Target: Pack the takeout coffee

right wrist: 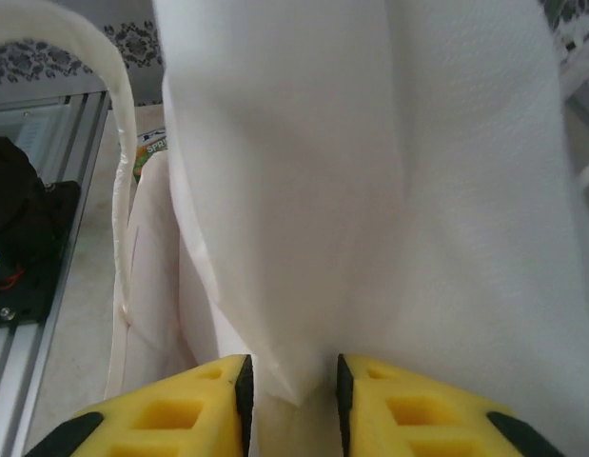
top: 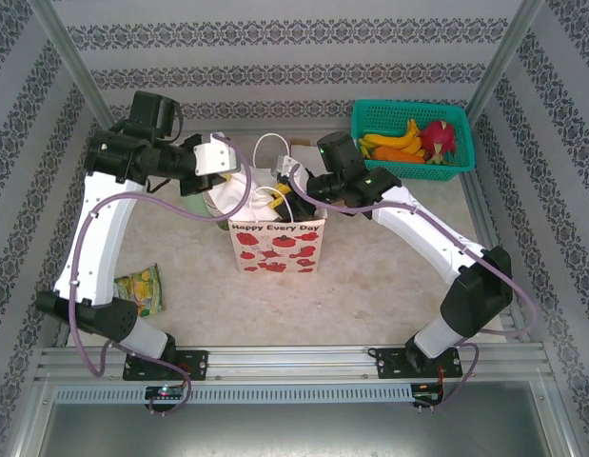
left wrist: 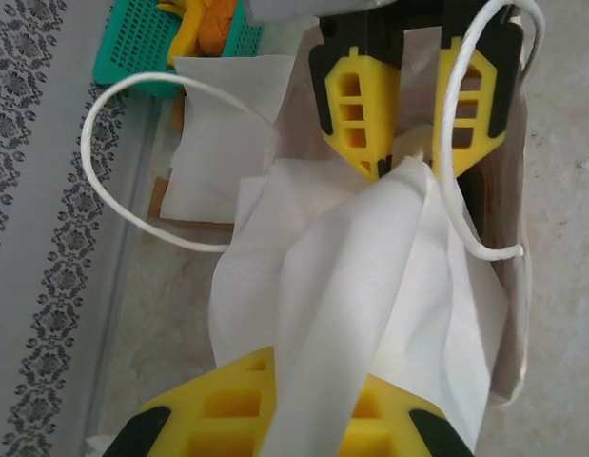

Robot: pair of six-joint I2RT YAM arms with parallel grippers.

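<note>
Top external view: 2 arms meet over the mouth of the red-print bag (top: 275, 249), mid-table (top: 389, 271). The left gripper (left wrist: 318, 405) pinches white fabric (left wrist: 351, 286) at the bag's rim. The right gripper (right wrist: 294, 381) stands parted, a fold hanging loose between its fingers. Opening the bag appears to be the step in hand.

Where the takeout coffee sits cannot be told. A half-hidden green shape lies just left of the bag.

Next, the mouth likely needs holding wide. Loose cord handles (left wrist: 113, 181) above it could snag. A fruit basket (top: 413, 103) stands behind-right of the bag, a snack packet (top: 142, 288) front-left.

Sheet (left wrist: 370, 286) prob. blocks bag (top: 275, 249) mouth
</note>
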